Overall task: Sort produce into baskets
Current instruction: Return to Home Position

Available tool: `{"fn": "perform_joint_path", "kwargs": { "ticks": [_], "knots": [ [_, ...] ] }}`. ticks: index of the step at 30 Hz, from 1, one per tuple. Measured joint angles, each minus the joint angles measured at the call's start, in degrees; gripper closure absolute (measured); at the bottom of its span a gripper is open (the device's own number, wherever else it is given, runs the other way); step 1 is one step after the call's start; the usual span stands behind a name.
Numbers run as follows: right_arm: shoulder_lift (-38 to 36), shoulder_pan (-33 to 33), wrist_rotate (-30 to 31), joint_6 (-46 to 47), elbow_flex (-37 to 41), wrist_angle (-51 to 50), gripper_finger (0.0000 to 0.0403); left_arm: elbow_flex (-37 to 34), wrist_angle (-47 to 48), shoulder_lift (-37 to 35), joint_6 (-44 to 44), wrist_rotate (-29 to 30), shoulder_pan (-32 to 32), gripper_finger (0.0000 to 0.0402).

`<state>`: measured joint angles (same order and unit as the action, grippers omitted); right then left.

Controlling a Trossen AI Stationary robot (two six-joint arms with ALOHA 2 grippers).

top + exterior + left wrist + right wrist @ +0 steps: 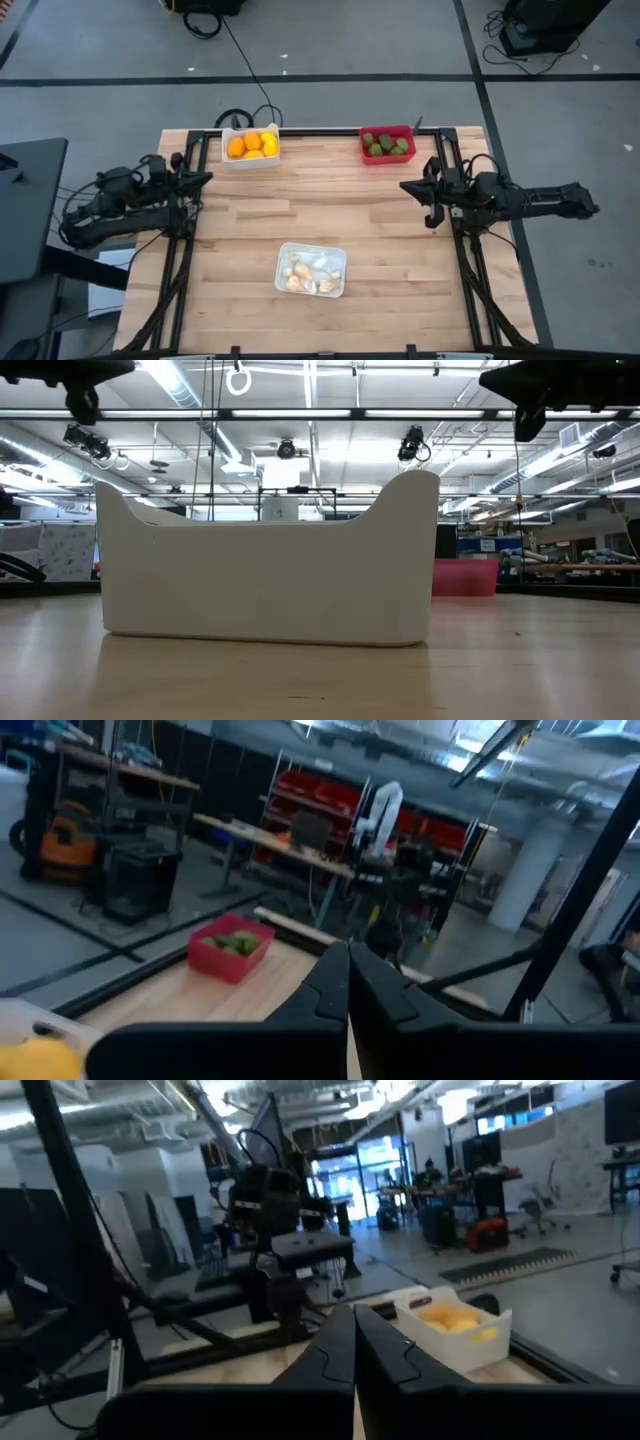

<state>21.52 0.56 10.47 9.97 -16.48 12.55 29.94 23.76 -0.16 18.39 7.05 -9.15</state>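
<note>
On the pale plank bench [300,205] sits the shallow white tray [312,246], smooth plastic with rounded corners, holding knobbly whitish garlic bulbs [305,275]; seen from bench level, its curved wall hides them entirely; beyond the tray, on the left arm's side, stands the deep white bin [250,160] of round orange and yellow fruits [251,143]; beyond it on the right arm's side, the red bin [388,160] of dull green fruits [386,143]; the left gripper [207,180] and right gripper [405,186] hang well apart from the tray on either side, each with fingers pressed together and empty.
</note>
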Motion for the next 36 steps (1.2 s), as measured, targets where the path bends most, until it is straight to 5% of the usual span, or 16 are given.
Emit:
{"fn": "perform_joint_path", "kwargs": {
  "ticks": [6,17,28,36],
  "knots": [
    [-4.43,-0.20,-4.99,1.53,6.18,2.66,0.0399,0.49,1.60,1.43,-2.06,-1.86,0.04,0.0395],
    [-7.59,-1.61,-5.19,4.92,15.88,10.67,0.0400,-0.25,4.81,0.17,-6.41,-7.25,0.04,0.0394],
    [-11.12,-3.47,-5.64,4.43,16.05,9.76,0.0399,-0.25,5.31,0.17,-10.39,-8.28,0.07,0.0394],
    [-13.45,-6.25,-7.54,4.05,16.05,9.81,0.0398,-10.59,-11.32,0.20,-6.06,-9.55,0.11,0.0394]
  ]
}}
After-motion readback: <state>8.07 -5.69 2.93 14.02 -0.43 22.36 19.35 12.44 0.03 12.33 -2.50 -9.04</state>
